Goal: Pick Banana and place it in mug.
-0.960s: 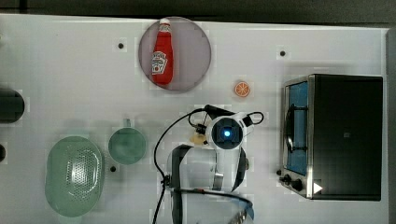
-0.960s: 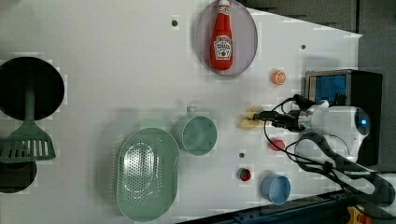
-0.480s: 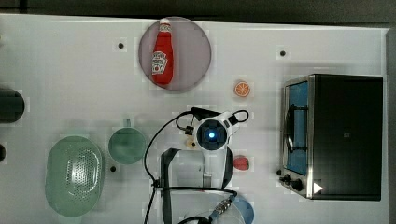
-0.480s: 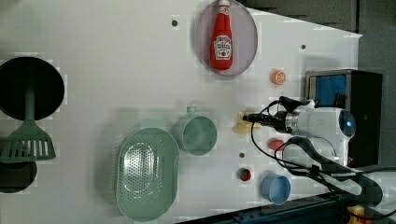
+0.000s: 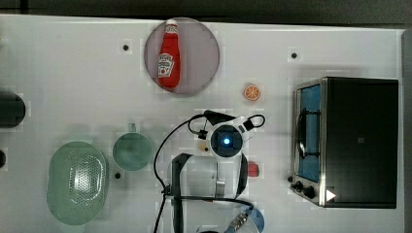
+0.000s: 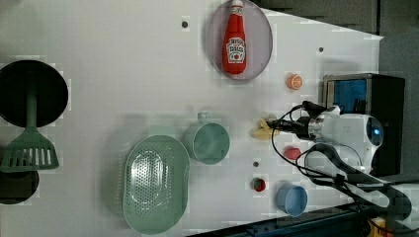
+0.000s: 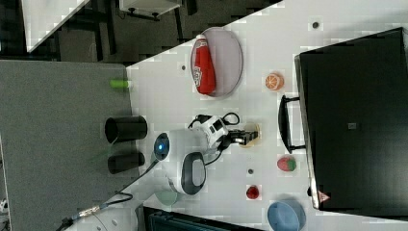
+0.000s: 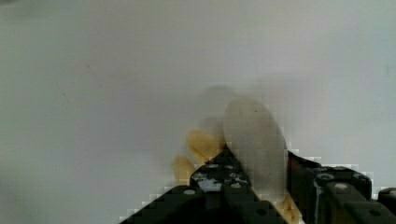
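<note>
In the top view the banana [image 5: 202,145] lay on the desk [image 5: 73,82], beside the arm, well apart from the mug [image 5: 132,151]. In the left view the gripper [image 6: 274,128] reached it. In the wrist view the jaws stood around the banana [image 8: 254,140] — whether clenched, I cannot tell. Lifting and placing remained.

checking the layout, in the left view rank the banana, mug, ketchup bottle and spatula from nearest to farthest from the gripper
1. banana, at the gripper tips
2. mug, on the left view's left of it
3. ketchup bottle, lying on the plate, up top
4. spatula, far at the left view's left edge
</note>
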